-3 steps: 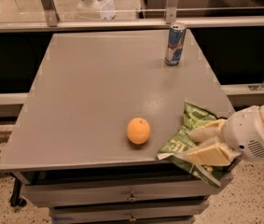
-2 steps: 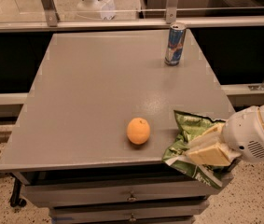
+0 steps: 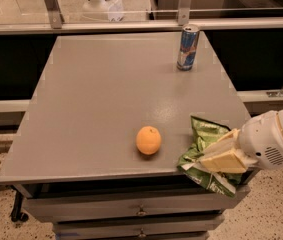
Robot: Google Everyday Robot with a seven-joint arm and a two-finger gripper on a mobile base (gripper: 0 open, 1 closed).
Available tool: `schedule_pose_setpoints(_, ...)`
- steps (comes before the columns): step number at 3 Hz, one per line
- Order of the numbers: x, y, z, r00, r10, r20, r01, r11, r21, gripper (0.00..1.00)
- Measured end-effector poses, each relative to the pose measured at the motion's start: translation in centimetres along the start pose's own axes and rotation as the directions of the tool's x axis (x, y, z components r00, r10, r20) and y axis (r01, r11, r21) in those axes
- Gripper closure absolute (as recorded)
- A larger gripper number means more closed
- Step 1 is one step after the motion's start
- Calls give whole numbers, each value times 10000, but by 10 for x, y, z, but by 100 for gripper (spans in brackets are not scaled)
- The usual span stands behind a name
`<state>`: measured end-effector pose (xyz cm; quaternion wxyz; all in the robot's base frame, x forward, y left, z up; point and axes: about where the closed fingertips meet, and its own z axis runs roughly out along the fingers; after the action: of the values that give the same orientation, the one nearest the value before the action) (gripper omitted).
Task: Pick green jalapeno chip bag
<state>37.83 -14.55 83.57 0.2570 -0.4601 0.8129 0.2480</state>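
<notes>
The green jalapeno chip bag (image 3: pixel 205 138) is crinkled and bright green with white lettering, at the front right corner of the grey table (image 3: pixel 106 94), overhanging the edge. My gripper (image 3: pixel 221 151) comes in from the right on a white arm. Its cream-coloured fingers (image 3: pixel 223 161) are closed on the bag's right side and the bag looks tilted. An orange (image 3: pixel 148 140) sits on the table just left of the bag.
A blue and silver drink can (image 3: pixel 187 48) stands upright at the table's far right. Drawers (image 3: pixel 141 211) sit under the table front. A glass-railed barrier (image 3: pixel 131 14) runs behind the table.
The bag has shifted and bunched up slightly in my gripper as its fingers closed. The orange and the can have not moved.
</notes>
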Motion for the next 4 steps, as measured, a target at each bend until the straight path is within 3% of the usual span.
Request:
schedule_pose_setpoints(1, -15, -30, -19, 9993, -372, -18, 373, 9981, 494, 100)
schedule_pose_setpoints(2, -35, -63, -46, 9968, -805, 17, 797, 9900, 1166, 100)
schedule_pose_setpoints(3, -52, -86, -75, 9943, -1032, 253, 964, 9763, 1937, 100)
schedule_pose_setpoints(4, -59, -102, -121, 9909, -1025, 872, 721, 9515, 2991, 100)
